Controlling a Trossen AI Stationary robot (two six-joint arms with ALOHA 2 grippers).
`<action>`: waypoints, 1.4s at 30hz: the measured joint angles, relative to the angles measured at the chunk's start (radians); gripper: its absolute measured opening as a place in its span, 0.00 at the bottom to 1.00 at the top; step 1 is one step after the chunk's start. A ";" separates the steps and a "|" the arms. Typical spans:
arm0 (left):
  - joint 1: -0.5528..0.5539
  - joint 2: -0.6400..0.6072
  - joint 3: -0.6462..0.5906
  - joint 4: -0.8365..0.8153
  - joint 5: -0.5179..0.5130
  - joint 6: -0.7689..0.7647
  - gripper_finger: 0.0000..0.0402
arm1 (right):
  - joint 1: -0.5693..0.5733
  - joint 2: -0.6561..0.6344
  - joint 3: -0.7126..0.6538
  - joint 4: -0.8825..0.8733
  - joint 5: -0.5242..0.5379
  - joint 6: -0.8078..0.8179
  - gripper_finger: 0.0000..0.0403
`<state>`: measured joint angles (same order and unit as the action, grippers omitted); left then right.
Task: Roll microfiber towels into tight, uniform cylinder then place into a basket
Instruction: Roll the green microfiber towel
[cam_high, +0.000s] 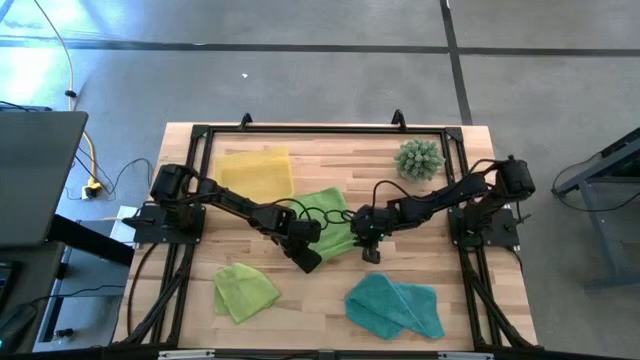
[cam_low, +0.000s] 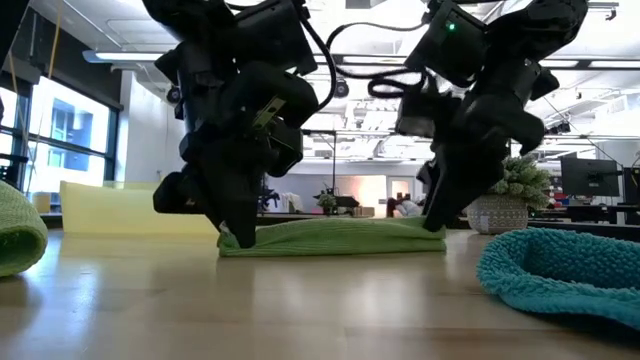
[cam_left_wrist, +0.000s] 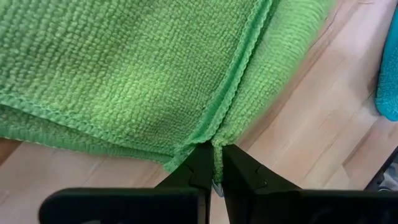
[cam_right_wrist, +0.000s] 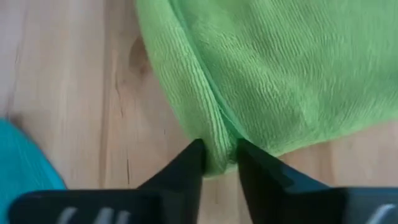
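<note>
- Nearest my side of the table (cam_high: 330, 300), I'm seeing the teal towel (cam_high: 395, 305) lying bunched at the front right, and a crumpled lime towel (cam_high: 245, 291) sitting at the front left, well apart from it.
- In the low view the teal towel (cam_low: 570, 275) is filling the right foreground and the crumpled lime one is peeking in at the left edge.
- Moving to mid-table: the second lime towel (cam_high: 328, 222) is lying folded flat, with both arms leaning in over it.
- My left gripper (cam_left_wrist: 216, 167) is down at the towel's near left corner, fingers pinched closed on the hemmed edge of that lime towel (cam_left_wrist: 137, 68).
- My right gripper (cam_right_wrist: 219, 157) is at the towel's near right edge; its fingers are standing a little apart with a fold of the lime towel (cam_right_wrist: 267, 74) bunched between them, so I'm reading it as pinching the cloth, though I can't tell how firmly.
- Low view: the towel (cam_low: 335, 236) is resting on the wood between the two grippers.
- Farther back, the yellow basket (cam_high: 256, 172) is sitting at the rear left with nothing showing inside it.
- The spiky green plant (cam_high: 419, 159) is standing at the rear right.
</note>
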<state>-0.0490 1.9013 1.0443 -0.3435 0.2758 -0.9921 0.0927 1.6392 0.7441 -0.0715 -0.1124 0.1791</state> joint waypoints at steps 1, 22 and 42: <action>0.000 0.001 0.000 0.000 -0.001 0.001 0.04 | -0.001 -0.011 0.000 -0.011 -0.001 -0.041 0.27; 0.000 0.003 -0.002 0.003 -0.008 0.026 0.04 | 0.245 -0.080 0.000 0.011 0.303 -0.604 0.32; 0.000 0.003 -0.003 0.009 -0.008 0.026 0.04 | 0.136 0.027 0.001 0.095 0.304 -0.554 0.30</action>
<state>-0.0486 1.9045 1.0412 -0.3343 0.2680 -0.9659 0.2292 1.6663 0.7448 0.0231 0.1913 -0.3748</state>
